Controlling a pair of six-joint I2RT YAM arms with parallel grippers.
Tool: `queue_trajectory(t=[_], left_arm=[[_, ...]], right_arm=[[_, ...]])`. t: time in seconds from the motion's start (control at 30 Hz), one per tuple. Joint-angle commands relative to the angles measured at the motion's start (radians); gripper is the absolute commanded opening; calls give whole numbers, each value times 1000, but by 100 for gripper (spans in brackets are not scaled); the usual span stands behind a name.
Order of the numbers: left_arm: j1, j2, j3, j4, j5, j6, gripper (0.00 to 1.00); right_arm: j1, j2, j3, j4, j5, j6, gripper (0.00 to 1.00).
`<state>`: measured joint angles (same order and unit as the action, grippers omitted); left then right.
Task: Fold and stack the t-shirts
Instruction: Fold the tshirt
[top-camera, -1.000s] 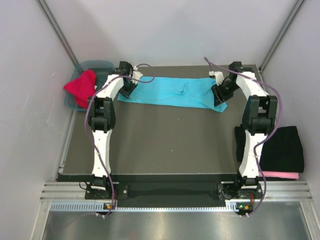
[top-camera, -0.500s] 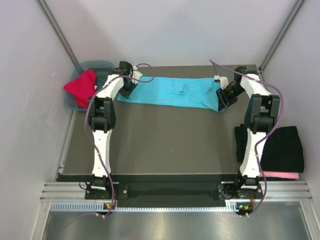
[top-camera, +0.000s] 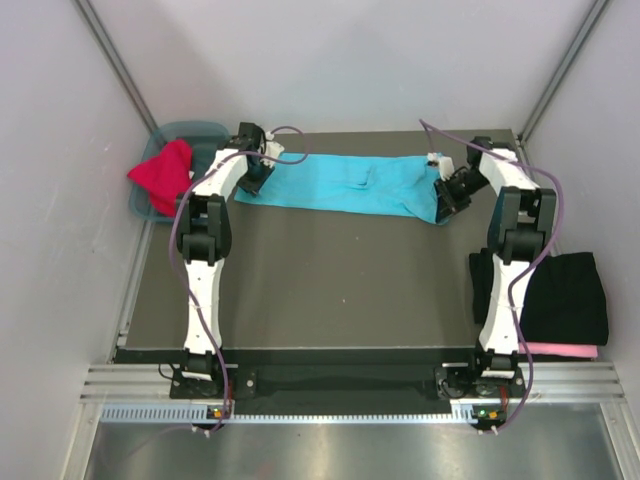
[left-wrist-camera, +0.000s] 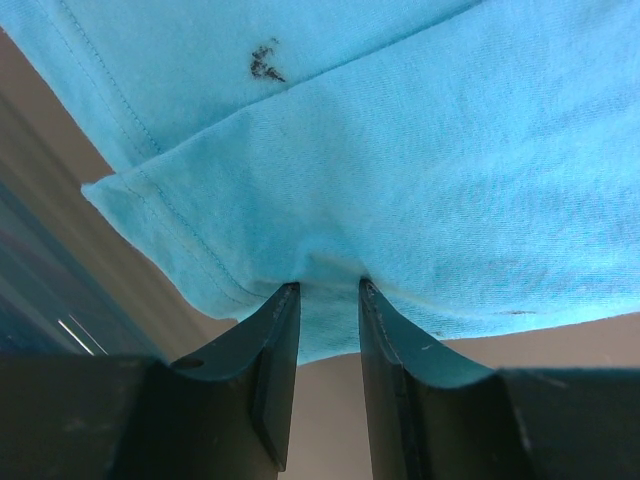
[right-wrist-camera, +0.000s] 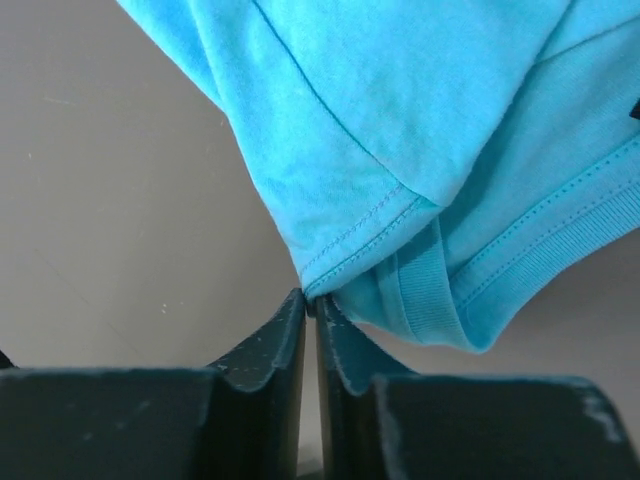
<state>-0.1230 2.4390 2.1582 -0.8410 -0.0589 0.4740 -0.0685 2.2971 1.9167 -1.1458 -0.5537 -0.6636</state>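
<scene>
Looking from the top camera, I see the turquoise t-shirt (top-camera: 345, 184) lying flat along the far edge of the table (top-camera: 330, 290), its long axis running left to right. My left gripper (top-camera: 252, 178) is clamped on its left end and my right gripper (top-camera: 447, 195) pinches the right hem. A small dark mark (left-wrist-camera: 265, 60) on the cloth is too smudged to read

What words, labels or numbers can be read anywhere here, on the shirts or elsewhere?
No readable text anywhere.
The blue t-shirt shows only a small dark smudge, not letters.
The red garment and the black garment look plain from above.
</scene>
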Motion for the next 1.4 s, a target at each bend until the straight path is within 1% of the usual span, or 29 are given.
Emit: queue_trajectory(t=[0.0,0.07,0.27,0.43,0.57,0.63,0.67,0.7,0.73,0.8,0.87,0.9,0.93,1.07,1.13,1.2,1.37], left_arm=[[10,22,8,-1,-18,-6,35],[11,20,3,2,-19,-8,35],[16,25,2,10,-24,-6,35],[17,25,2,13,-18,-6,35],[17,14,-1,11,17,15,34],[17,-18,3,8,39,31,35],[17,-55,-1,11,54,50,35],[17,-75,-4,23,54,60,36],[17,-96,-8,26,89,70,37],[16,-150,-11,25,142,126,40],[13,-187,-15,22,171,188,52],[10,-193,-18,10,177,222,55],[6,-201,-33,-19,179,301,59],[-1,-195,-51,-156,169,484,59],[-1,-178,-41,-194,163,535,58],[-1,-164,-38,-222,162,543,58],[-1,-109,-15,-231,159,565,57]], right_arm=[[-20,2,51,-11,-14,-16,8],[-33,1,56,-18,0,-24,5],[-68,22,122,-63,35,-54,2],[-79,44,163,-72,38,-44,3],[-79,44,168,-74,41,-37,18],[-82,25,173,-78,47,-42,20],[-82,13,182,-80,49,-50,24],[-83,-10,188,-89,51,-54,25],[-88,-22,194,-94,51,-60,26],[-88,-56,196,-79,60,-67,27],[-90,-65,196,-60,60,-39,28],[-90,-64,197,-40,52,-25,29],[-90,-59,200,-35,45,-13,29],[-83,-22,246,-22,2,45,29],[-73,-22,248,-11,0,50,29],[-68,-22,251,-2,-3,52,30],[-63,-31,257,0,-8,56,29]])
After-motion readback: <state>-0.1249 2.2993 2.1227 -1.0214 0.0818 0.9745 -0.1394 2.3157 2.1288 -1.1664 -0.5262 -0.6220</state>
